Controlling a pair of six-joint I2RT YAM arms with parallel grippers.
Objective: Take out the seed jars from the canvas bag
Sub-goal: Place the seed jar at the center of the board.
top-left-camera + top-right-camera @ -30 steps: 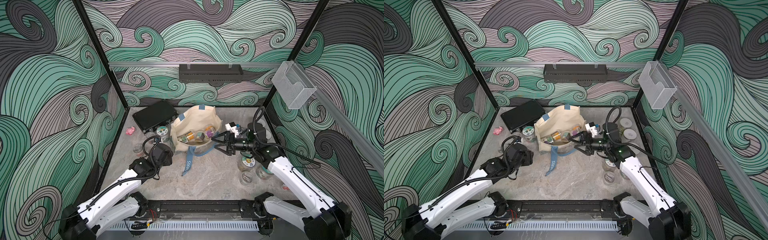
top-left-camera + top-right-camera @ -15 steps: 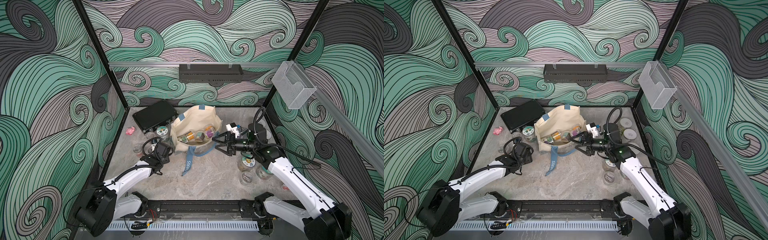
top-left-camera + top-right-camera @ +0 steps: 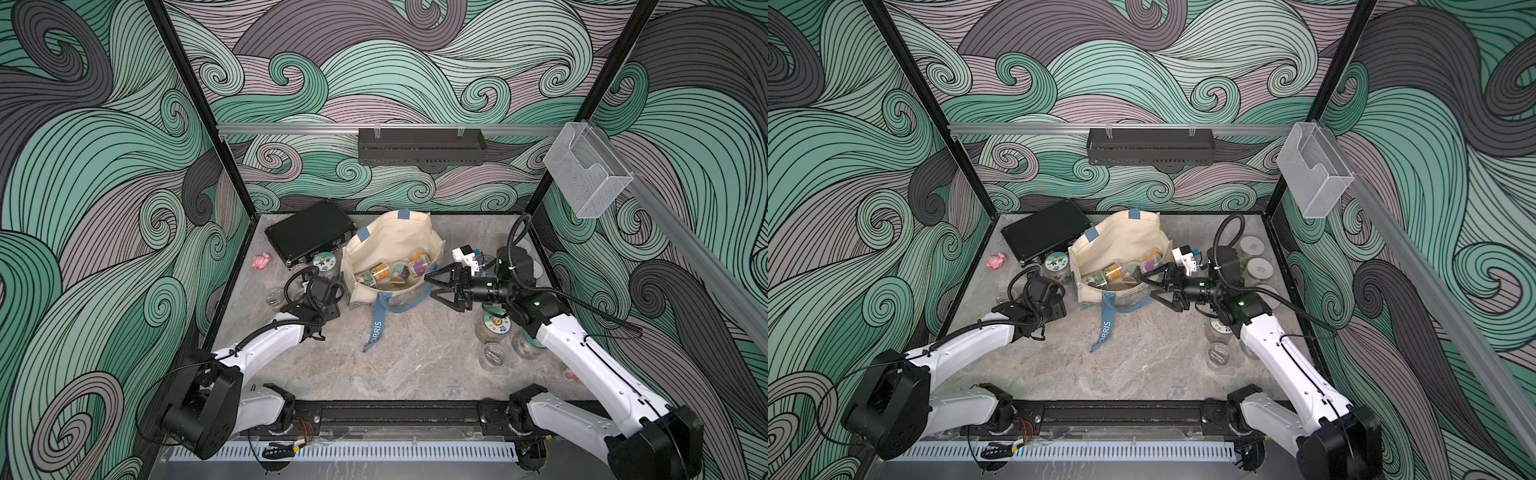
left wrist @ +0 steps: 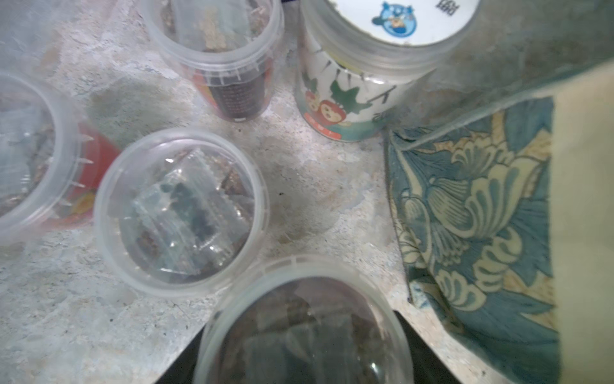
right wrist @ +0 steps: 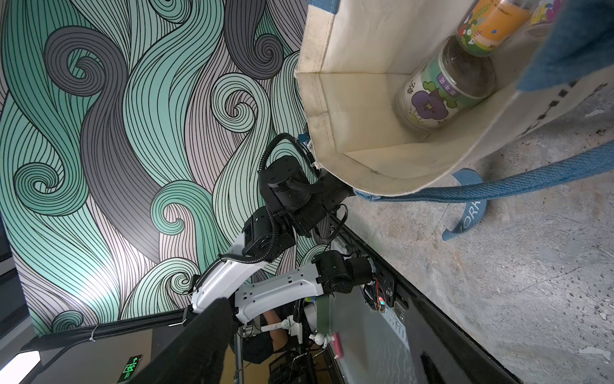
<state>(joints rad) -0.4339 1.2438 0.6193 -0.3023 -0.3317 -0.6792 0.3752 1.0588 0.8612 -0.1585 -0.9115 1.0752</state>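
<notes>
Dropped lower than a second ago, the left fingers (image 4: 428, 359) are grasping a clear-lidded jar (image 4: 304, 335) just beside the canvas bag (image 3: 399, 239), among other jars (image 4: 181, 209) on the desk (image 3: 415, 357). Right fingers (image 3: 439, 276) are hanging spread, empty, at the bag's mouth; seed jars (image 3: 401, 272) are lying inside.

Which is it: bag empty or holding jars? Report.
Not empty: several labelled jars lie inside the open bag, seen in both top views.
</notes>
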